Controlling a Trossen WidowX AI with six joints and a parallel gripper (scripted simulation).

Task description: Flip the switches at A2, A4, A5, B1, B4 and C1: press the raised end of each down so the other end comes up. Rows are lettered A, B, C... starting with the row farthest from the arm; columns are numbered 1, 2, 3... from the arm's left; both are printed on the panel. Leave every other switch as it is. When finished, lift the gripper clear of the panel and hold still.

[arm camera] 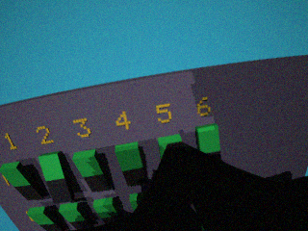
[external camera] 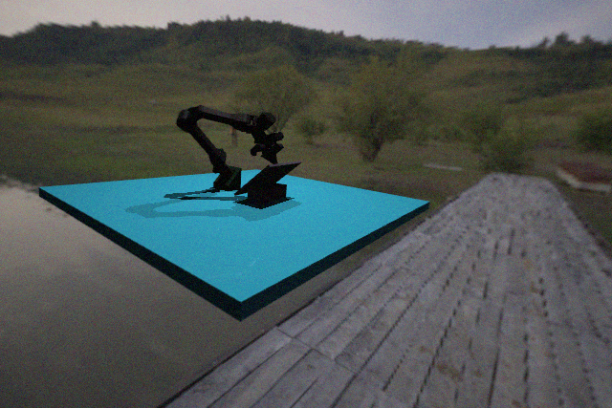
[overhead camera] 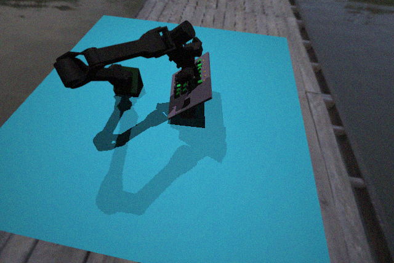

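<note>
The tilted panel (overhead camera: 202,92) (external camera: 293,165) (arm camera: 260,96) carries rows of green-and-black switches. My gripper (overhead camera: 186,77) (external camera: 273,161) (arm camera: 175,149) is shut and empty, its tip over row A at column 5. It covers most of switch A5 (arm camera: 169,141); contact cannot be told. Switch A2 (arm camera: 51,167) and switch A6 (arm camera: 208,138) show broad bright green faces. Switch A4 (arm camera: 128,156) shows a broad, darker green face. Switch A1 (arm camera: 14,174) and switch A3 (arm camera: 88,164) are angled differently from A2. B1 (arm camera: 40,215) is partly visible; B4 is mostly hidden. Row C is not visible in the wrist view.
The panel stands on a dark base block (overhead camera: 194,116) (external camera: 267,194) on the blue table top (overhead camera: 254,158) (external camera: 237,255). The arm reaches over from its base (overhead camera: 127,82) (external camera: 227,179). Its shadow falls across part of the panel and the table.
</note>
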